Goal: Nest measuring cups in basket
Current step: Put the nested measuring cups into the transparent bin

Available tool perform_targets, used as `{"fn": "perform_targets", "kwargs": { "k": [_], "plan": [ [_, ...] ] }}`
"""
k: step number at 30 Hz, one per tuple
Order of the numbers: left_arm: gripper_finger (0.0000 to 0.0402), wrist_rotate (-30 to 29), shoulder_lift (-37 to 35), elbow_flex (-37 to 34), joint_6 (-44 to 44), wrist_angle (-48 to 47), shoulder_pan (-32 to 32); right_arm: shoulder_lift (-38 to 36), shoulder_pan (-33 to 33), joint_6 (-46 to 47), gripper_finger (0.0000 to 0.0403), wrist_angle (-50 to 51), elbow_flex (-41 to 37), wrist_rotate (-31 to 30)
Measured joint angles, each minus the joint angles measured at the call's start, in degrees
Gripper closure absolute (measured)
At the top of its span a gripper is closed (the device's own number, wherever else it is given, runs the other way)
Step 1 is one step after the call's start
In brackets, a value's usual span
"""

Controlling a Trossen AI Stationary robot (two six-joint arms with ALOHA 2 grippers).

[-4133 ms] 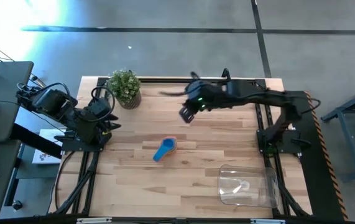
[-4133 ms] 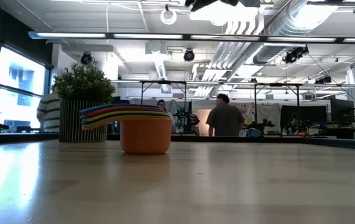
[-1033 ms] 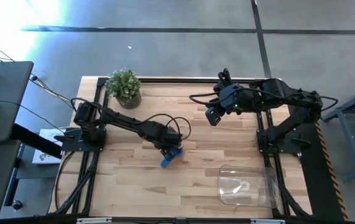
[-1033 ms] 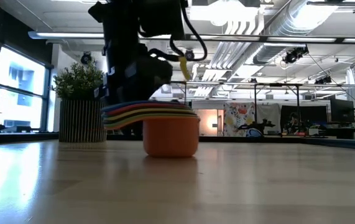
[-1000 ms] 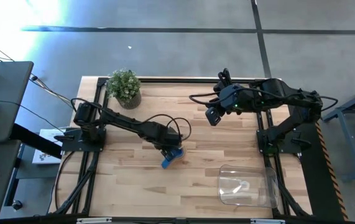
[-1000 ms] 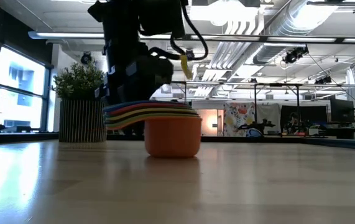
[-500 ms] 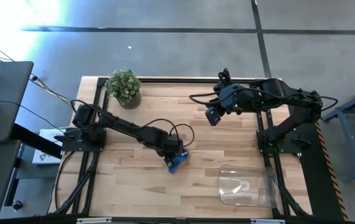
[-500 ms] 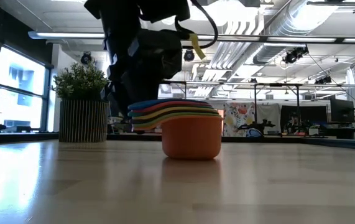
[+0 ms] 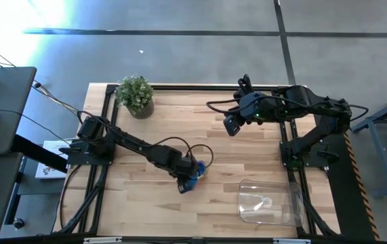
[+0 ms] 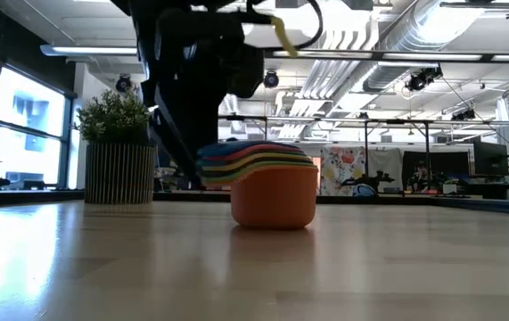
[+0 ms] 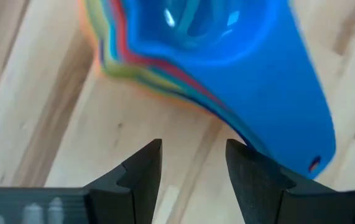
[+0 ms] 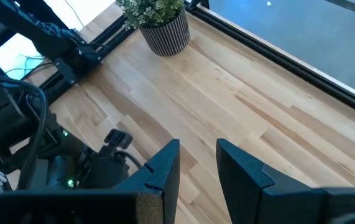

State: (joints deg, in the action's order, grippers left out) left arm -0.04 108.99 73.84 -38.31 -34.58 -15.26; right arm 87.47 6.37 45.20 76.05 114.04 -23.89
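High view, left end effector [image 9: 188, 181] reached to mid-counter, fingers [image 11: 141, 171] spread beside the nested measuring cups [image 9: 194, 173] handles, basket [image 9: 269, 202] well apart, right end effector [image 9: 230, 126] hovered, fingers parted.

Measuring cups [image 10: 272, 183]: we are counting one nested stack, at least five colour layers
Basket [image 9: 269, 202]: we are seeing one
Potted plant [image 9: 136, 95]: one
Arms: two
Grippers: left gripper [image 11: 193, 171], right gripper [image 12: 197, 163], two
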Motion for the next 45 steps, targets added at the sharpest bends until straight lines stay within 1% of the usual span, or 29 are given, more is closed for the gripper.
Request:
{"fn": "perform_targets", "kwargs": {
  "k": [7, 12, 19, 24, 29, 33, 40, 45],
  "plan": [
    [0.0234, -0.04, -0.02, 0.0, 1.7, 5.96, -0.99, 0.01, 0.0, 3.56, 0.0306, 0.0, 0.0, -0.01],
    [0.0234, -0.13, -0.02, 0.0, 3.08, 7.59, -0.96, 0.01, 0.0, 4.22, 0.0306, 0.0, 0.0, -0.01],
    [0.0234, -0.72, -0.04, 0.18, 6.43, 8.71, -0.91, 0.01, 0.02, 7.6, 0.0306, 0.0, 0.0, 0.01],
    [0.0234, 0.56, -0.4, 2.87, 10.54, 3.79, -0.89, 0.01, 0.02, 11.49, 0.0306, 0.0, 0.0, 0.66],
    [0.0234, 0.72, -0.7, 6.65, 14.5, -2.88, -0.91, 0.01, 0.04, 11.45, 0.0306, 0.05, -0.22, 2.91],
    [0.0234, 0.77, -2.19, 8.89, 17.66, -6.38, -0.56, 0.06, 0.04, 10.73, 0.0306, 0.77, -0.24, 2.92],
    [0.0234, 1.12, -9.16, 9.99, 21.2, -10.07, 2.99, 0.2, 0.04, 9.84, 0.0306, 1.17, -0.24, 0.33],
    [0.0234, 1.29, -16.03, 10.08, 23.5, -12.01, 7.09, 1.1, 0.04, 9.8, 0.0306, 2.21, -0.24, 1.44]
  ]
}}
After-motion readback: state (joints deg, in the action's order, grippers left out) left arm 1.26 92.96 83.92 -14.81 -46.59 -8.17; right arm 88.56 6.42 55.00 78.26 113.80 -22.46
